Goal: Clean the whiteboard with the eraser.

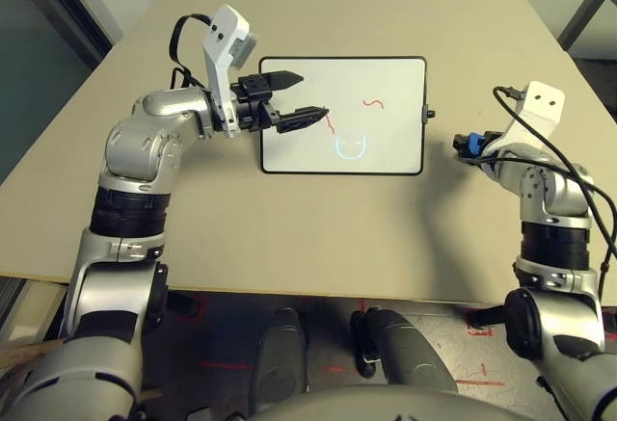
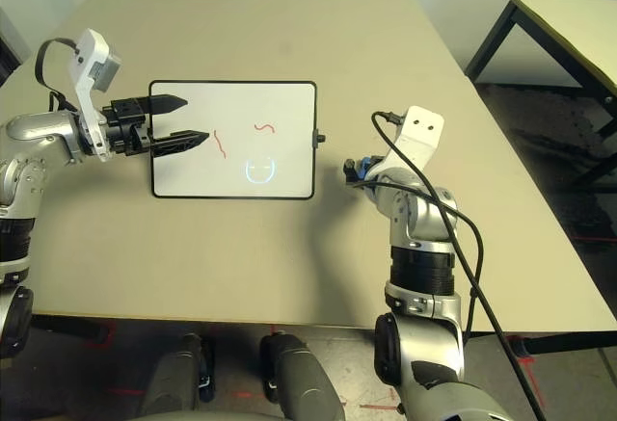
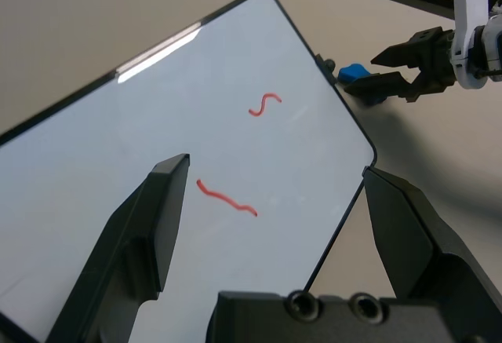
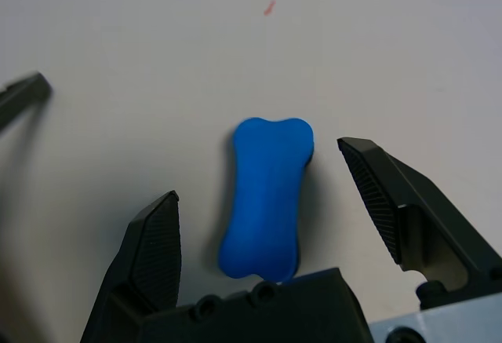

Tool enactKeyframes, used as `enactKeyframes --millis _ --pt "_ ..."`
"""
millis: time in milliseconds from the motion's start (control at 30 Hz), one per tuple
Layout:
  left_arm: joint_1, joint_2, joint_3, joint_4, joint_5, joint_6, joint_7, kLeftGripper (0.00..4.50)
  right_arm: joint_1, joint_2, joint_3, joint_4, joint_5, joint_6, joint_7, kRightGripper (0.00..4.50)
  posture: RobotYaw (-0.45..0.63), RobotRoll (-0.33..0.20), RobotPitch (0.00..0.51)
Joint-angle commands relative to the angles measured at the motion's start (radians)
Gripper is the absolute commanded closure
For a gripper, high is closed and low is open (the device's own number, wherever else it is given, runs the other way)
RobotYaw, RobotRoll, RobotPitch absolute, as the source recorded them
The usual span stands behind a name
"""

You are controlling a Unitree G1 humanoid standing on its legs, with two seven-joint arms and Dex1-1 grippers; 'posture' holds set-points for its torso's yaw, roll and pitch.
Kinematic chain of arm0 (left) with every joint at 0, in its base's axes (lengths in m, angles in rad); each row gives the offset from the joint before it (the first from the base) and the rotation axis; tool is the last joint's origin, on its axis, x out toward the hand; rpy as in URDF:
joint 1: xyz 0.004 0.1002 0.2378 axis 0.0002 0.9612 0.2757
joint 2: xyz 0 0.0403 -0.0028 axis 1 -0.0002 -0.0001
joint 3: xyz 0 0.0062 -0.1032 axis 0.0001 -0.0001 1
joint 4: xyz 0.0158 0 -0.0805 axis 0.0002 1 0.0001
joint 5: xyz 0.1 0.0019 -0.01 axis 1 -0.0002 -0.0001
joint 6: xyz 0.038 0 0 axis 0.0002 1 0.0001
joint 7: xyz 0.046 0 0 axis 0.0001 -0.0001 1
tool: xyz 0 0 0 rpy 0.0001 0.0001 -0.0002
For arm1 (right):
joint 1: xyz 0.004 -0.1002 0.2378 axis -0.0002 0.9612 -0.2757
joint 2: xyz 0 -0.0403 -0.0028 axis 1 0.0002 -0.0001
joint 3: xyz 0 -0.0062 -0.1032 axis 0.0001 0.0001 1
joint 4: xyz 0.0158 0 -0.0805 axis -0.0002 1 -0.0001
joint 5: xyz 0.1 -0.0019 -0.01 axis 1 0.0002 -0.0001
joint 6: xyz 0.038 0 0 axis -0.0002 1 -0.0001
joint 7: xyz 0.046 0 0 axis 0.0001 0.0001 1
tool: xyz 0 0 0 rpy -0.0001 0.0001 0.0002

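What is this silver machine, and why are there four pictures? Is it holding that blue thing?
It is a robot with two arms, standing at a table. Two pictures come from cameras in its head, looking down. The other two come from cameras on its wrists. On the table lies a whiteboard with red scribbles. The left gripper hangs open over the board's edge. The blue eraser lies on the table between the open fingers of the right gripper, not yet squeezed.
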Motion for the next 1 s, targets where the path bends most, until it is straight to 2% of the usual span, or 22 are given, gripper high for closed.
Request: enactKeyframes --millis 33,133,400,467,533,800,1000 --pt "0.012 0.000 -0.003 -0.013 -0.001 0.008 0.004 0.00 0.018 -0.008 0.023 0.033 -0.025 -0.010 0.013 0.02 0.01 0.000 0.139" --pt "0.017 0.001 0.000 -0.024 -0.005 0.015 0.008 0.00 0.018 -0.015 0.037 0.056 -0.038 -0.026 0.021 0.62 0.02 0.000 0.144" --pt "0.028 0.008 0.010 -0.042 -0.012 0.037 0.022 0.00 0.000 -0.028 0.070 0.075 -0.073 -0.071 0.034 3.28 0.03 0.000 0.146" --pt "0.029 0.007 0.012 -0.045 -0.012 0.041 0.024 0.00 -0.004 -0.030 0.078 0.065 -0.084 -0.079 0.038 3.76 0.03 0.000 0.145" --pt "0.029 0.006 0.013 -0.045 -0.012 0.043 0.026 0.00 -0.007 -0.031 0.079 0.056 -0.092 -0.083 0.039 3.95 0.02 0.000 0.143" --pt "0.025 0.001 -0.001 -0.029 -0.005 0.036 0.020 0.00 -0.050 -0.111 0.095 -0.004 -0.113 -0.126 0.095 3.95 0.00 0.000 0.126" --pt "0.004 -0.003 -0.013 0.001 0.005 0.026 0.005 0.00 -0.183 -0.188 0.120 -0.075 -0.072 -0.121 0.238 3.96 -0.02 0.000 0.105"
